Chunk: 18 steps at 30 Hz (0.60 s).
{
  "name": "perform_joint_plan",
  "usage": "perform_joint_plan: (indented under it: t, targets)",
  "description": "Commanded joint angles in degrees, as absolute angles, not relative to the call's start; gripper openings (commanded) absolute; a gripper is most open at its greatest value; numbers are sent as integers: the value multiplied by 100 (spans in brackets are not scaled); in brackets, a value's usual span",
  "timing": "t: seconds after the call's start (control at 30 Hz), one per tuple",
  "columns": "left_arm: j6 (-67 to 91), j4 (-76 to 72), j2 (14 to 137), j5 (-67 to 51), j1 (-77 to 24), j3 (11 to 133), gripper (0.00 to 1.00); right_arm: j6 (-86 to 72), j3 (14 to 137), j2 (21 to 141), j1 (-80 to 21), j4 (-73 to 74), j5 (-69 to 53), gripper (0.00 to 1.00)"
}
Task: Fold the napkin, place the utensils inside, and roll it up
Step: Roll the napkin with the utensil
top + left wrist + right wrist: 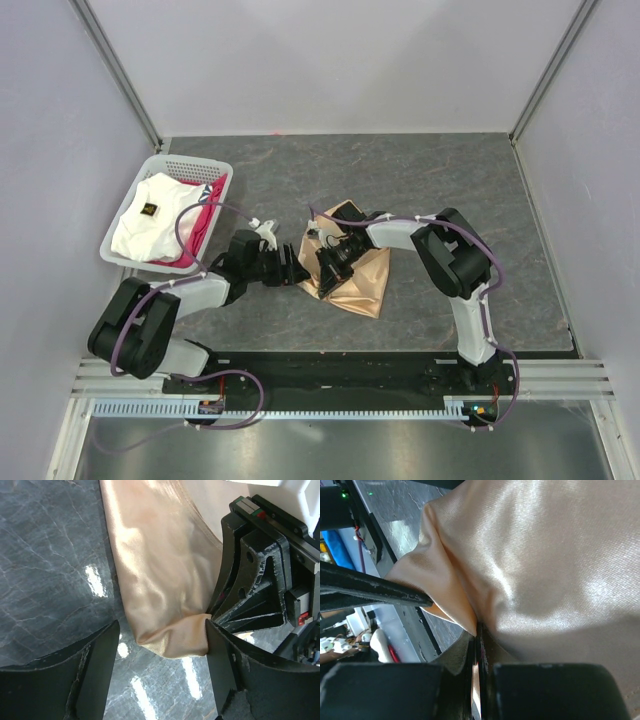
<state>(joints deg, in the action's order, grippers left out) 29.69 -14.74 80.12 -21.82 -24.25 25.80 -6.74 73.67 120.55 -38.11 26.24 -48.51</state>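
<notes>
The peach-tan napkin lies bunched on the grey tabletop in the middle, between the two arms. My right gripper is shut on a fold of the napkin, its jaws pinched tight on the cloth edge. My left gripper faces it from the left and stands open. A hanging corner of the napkin sits between its fingers, touching the right one and clear of the left one. The utensils are out of view.
A white basket at the left rear holds a white cloth and a pink-red cloth. The right gripper's body is close against my left fingers. Walls enclose the table on three sides.
</notes>
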Motion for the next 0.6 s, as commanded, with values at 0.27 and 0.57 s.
perform_joint_plan:
  t: [0.27, 0.57]
  targets:
    - [2461, -2021, 8428, -2022, -2452, 2628, 65, -62, 7479, 12771, -3735, 3401, -4192, 6]
    - [2443, -2118, 8543, -2065, -2452, 2646, 53, -53, 7576, 12867, -3683, 3507, -4298, 5]
